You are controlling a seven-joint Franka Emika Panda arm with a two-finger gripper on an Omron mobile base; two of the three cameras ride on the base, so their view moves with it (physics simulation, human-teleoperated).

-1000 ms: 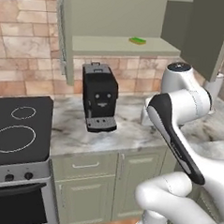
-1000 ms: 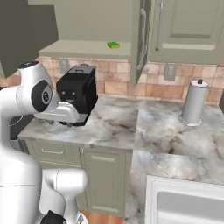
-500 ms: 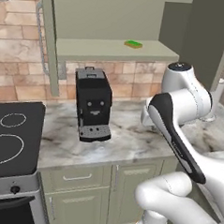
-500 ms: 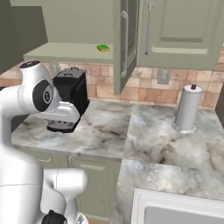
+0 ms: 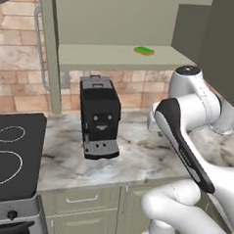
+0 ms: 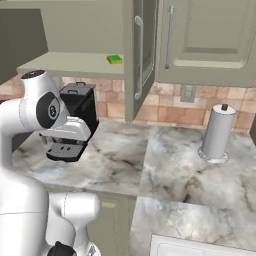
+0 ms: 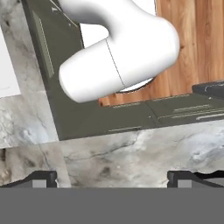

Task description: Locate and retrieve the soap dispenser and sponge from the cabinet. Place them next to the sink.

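The sponge (image 5: 143, 51) (image 6: 115, 59) is a small green pad lying on the inner shelf of the open sage-green cabinet (image 5: 117, 58) (image 6: 65, 65). The cabinet door (image 6: 138, 55) stands swung out with its silver bar handle showing. The soap dispenser is out of view. A white corner of the sink (image 6: 200, 247) shows at the bottom of the right base view. My arm is folded low in front of the counter. My gripper (image 7: 113, 179) is open and points down at the marble counter, with nothing between its fingertips (image 7: 43, 178).
A black coffee machine (image 5: 98, 115) (image 6: 80, 105) stands on the counter under the shelf. To its left is a black stove top (image 5: 9, 151). A grey paper towel holder (image 6: 217, 132) stands at the right. Base cabinets (image 7: 122, 116) and wooden floor (image 7: 197, 39) lie below.
The whole scene has shifted in both base views, so the base has driven. The arm keeps its folded pose and the gripper stays open.
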